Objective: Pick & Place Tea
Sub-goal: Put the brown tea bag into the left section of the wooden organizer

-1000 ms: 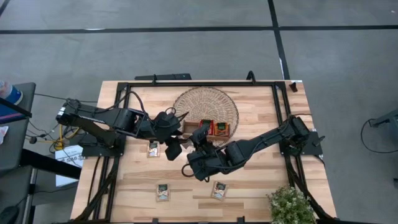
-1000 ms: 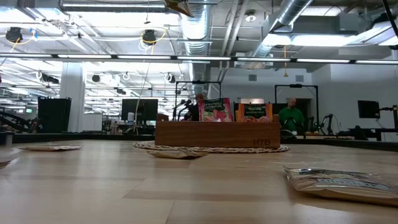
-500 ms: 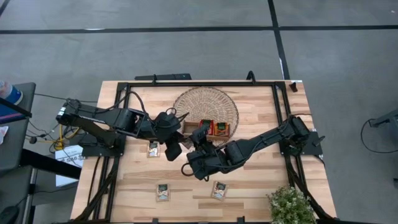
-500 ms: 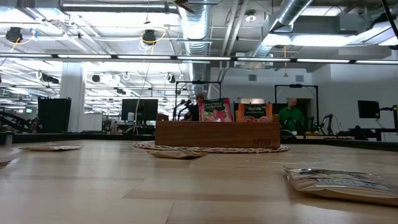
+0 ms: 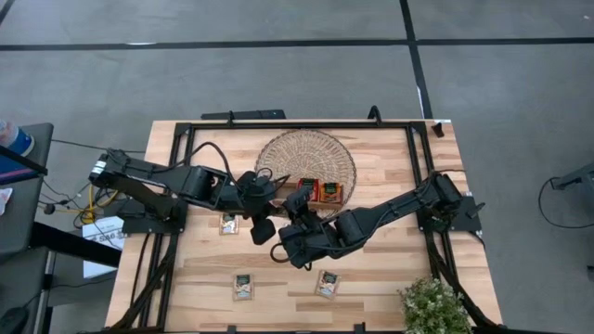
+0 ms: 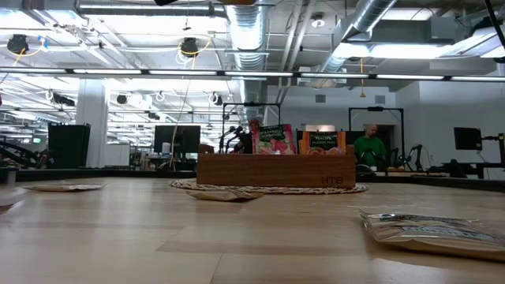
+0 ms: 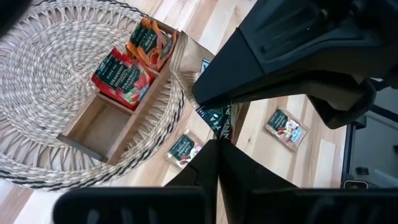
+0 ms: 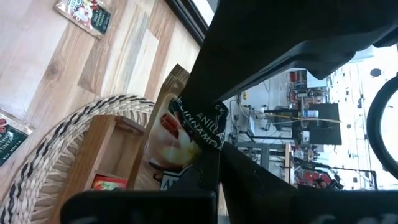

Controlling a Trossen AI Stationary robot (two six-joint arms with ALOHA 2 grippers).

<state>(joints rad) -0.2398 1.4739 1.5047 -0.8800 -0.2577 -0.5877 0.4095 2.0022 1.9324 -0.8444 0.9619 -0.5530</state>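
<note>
- Writing: in the right wrist view, a pale sachet [image 8: 180,134] with a dark top is showing the letters "ANILLA" and "INNAMO" at frame centre; in the low view the wooden tray [image 6: 276,170] is bearing a faint stamp at its lower right, too small to read.
- Right gripper [image 8: 208,162]: its dark fingers are pressing together on that pale sachet, holding it above the tray at the centre of the high view [image 5: 299,206].
- Left gripper [image 7: 216,146]: its fingers are meeting in a closed point on the same sachet's edge [image 7: 214,118]; in the high view it [image 5: 277,190] is sitting just left of the right gripper.
- Materials: the round woven mat [image 5: 306,158] is showing coiled wicker with dark edging; the tray is plain brown wood with three compartments, resting on the mat; the table [image 5: 380,269] is pale planked wood in a black frame.
- Tea in the tray: the left wrist view is showing red sachets [image 7: 123,76] in the middle compartment and orange sachets [image 7: 149,42] in the end one, the third standing bare.
- Loose tea: three pale sachets are lying flat on the table in the high view, at centre left [image 5: 228,222], lower left [image 5: 243,286] and lower centre [image 5: 327,283].
- View differences: only the low view is showing a person in green [image 6: 368,148] in the room behind; only the high view is showing a leafy plant [image 5: 432,304] at lower right.
</note>
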